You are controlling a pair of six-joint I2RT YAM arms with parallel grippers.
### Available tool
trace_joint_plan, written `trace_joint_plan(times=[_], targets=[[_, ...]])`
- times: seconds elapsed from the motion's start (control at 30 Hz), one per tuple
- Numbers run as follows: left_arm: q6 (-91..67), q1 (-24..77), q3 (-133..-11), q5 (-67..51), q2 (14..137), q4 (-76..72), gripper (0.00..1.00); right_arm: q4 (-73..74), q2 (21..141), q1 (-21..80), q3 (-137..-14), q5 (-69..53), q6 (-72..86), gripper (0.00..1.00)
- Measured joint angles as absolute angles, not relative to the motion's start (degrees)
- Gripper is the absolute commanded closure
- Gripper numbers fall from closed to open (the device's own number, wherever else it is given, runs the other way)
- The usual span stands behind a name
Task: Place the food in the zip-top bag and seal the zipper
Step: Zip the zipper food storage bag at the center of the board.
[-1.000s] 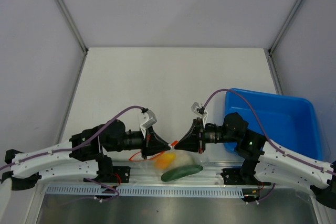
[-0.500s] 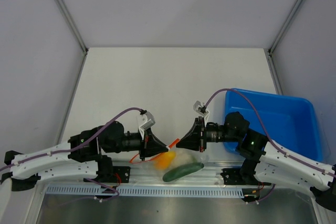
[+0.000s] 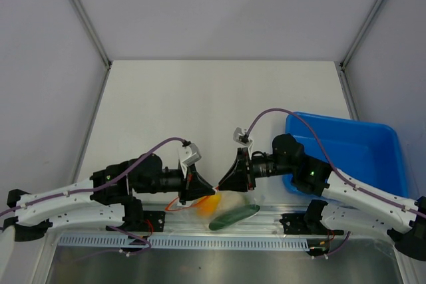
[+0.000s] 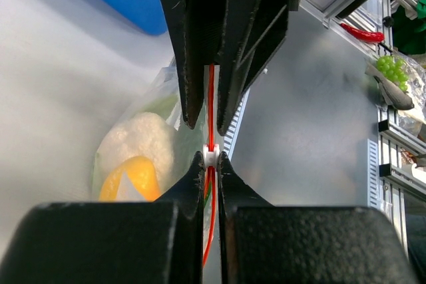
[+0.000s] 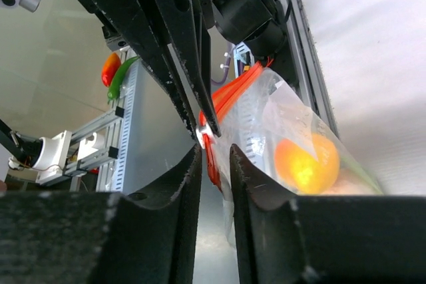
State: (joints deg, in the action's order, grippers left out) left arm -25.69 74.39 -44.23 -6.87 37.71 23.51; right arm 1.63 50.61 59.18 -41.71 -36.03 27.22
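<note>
Top view overhead, looking down, wrist views close — facing each other, sharing the zipper [image 4: 210, 98].

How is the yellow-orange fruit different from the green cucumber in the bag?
The yellow-orange oval toy fruit is short and rounded; the dark green toy cucumber is long and thin. The fruit is bright, the cucumber dark. Both lie inside the clear crinkly plastic bag.

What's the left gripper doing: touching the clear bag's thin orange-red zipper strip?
Touching. Left wrist view: the left gripper pinches the thin orange-red zipper strip.
</note>
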Motion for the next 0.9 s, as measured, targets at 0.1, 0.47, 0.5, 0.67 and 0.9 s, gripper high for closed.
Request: trace_joint_plan(times=[0.1,0.47,0.5,0.67,0.9], targets=[[-25.69,74.39,-44.23,-6.87,37.71,23.55,1.00,1.72,51.03,59.18,-41.82,-36.27,26.85,0.81],[-25.69,74.39,-44.23,-6.81,37.10,23.94,1.00,1.89,51.22,59.18,-41.82,-37.17,26.33,1.00],[-25.69,74.39,-44.23,-6.81,37.10,23.94,0.99,1.91,51.22,59.18,-41.82,-37.15,26.33,1.00],[-25.71,74.39,-44.23,-6.72,37.08,23.99,0.99,1.91,51.22,59.18,-41.82,-36.86,26.35,1.00],[-25.91,74.28,-44.23,-5.85,36.58,24.21,0.99,1.98,50.87,59.44,-41.82,-34.50,26.83,1.00]])
